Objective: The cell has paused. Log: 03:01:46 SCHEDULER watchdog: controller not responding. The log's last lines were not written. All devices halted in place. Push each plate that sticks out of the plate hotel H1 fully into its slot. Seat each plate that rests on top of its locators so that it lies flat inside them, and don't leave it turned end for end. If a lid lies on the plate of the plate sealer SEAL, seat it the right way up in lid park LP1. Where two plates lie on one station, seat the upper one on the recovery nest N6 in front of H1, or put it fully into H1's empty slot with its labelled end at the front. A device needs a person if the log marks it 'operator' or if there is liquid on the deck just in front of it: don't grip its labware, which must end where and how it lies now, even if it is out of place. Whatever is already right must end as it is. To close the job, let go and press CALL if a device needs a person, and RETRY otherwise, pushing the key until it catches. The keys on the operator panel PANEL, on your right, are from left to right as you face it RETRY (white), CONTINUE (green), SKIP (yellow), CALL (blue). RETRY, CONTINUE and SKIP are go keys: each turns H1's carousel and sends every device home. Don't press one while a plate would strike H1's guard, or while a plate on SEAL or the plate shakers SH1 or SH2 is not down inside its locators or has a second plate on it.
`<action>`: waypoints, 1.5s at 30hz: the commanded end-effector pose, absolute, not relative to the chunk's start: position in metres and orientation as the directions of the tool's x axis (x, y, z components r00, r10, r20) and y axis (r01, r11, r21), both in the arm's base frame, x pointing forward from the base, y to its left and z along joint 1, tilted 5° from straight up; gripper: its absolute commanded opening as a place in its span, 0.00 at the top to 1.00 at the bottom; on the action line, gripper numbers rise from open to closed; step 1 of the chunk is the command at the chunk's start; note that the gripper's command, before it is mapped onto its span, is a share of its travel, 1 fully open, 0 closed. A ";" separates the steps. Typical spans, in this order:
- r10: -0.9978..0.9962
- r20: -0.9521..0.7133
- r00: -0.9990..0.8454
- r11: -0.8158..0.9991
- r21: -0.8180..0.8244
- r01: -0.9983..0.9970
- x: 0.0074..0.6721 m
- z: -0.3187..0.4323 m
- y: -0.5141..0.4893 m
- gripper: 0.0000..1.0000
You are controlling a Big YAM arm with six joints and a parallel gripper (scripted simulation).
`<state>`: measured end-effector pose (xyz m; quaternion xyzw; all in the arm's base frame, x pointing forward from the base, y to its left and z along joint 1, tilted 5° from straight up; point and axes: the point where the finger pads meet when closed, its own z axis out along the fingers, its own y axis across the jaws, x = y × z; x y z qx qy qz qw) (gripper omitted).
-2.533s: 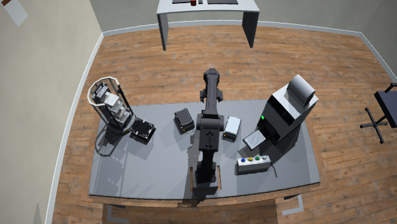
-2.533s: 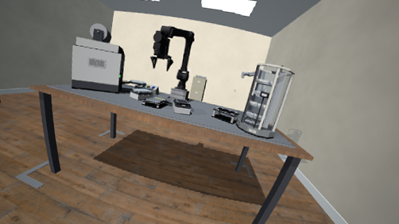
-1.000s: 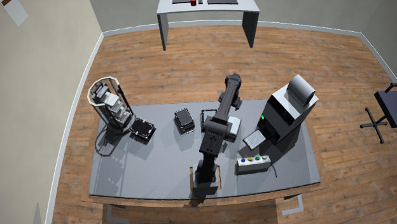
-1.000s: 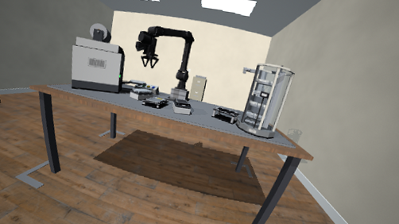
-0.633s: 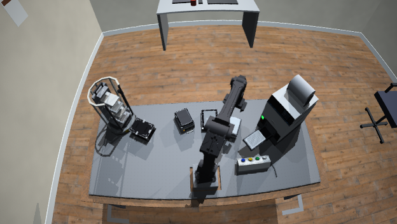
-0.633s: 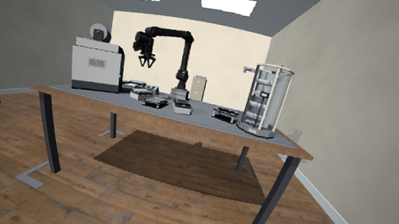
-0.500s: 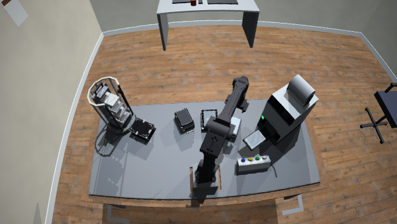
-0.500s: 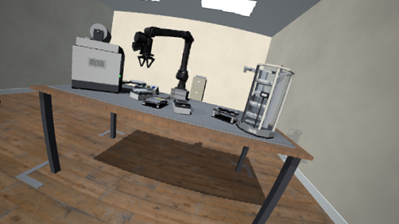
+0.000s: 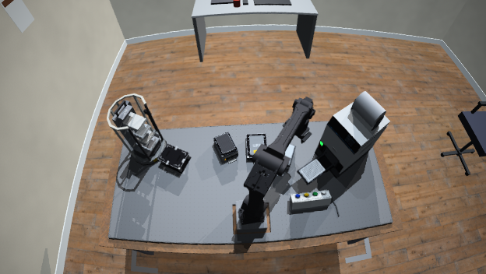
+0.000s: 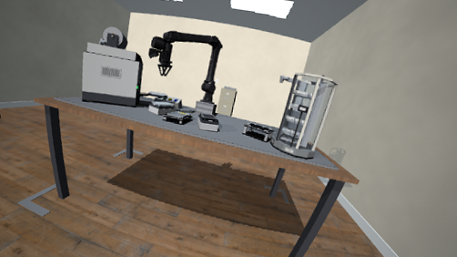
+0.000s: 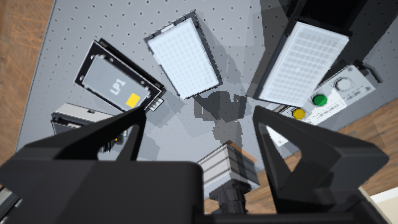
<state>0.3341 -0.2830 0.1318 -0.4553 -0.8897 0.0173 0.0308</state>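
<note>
My gripper (image 10: 164,69) is open and empty, high above the deck between lid park LP1 and the sealer; its fingers frame the wrist view (image 11: 197,125). Below it, LP1 (image 11: 119,84) is an empty grey tray with a yellow mark. A white well plate (image 11: 183,55) lies on a dark station beside it. Another white plate (image 11: 303,62) lies on the stage of sealer SEAL (image 9: 350,134). A dark-topped shaker (image 9: 225,147) stands left of LP1. Plate hotel H1 (image 9: 134,128) stands at far left, where a light plate (image 9: 136,121) seems to jut from a slot. Nest N6 (image 9: 174,157) in front of it is empty.
The operator panel (image 9: 310,200) sits in front of the sealer, with its yellow key (image 11: 299,114), green key (image 11: 319,99) and white key (image 11: 343,84) in the wrist view. My arm's base (image 9: 252,218) stands at the table's front edge. A faint clear vessel (image 10: 337,154) stands by H1.
</note>
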 end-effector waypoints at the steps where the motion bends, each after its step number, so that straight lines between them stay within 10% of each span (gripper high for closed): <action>1: 0.877 0.010 -0.480 0.480 -0.059 0.875 0.319 0.138 -0.296 0.00; 45: 0.889 0.011 -0.458 0.458 -0.065 0.887 0.220 0.144 -0.374 0.00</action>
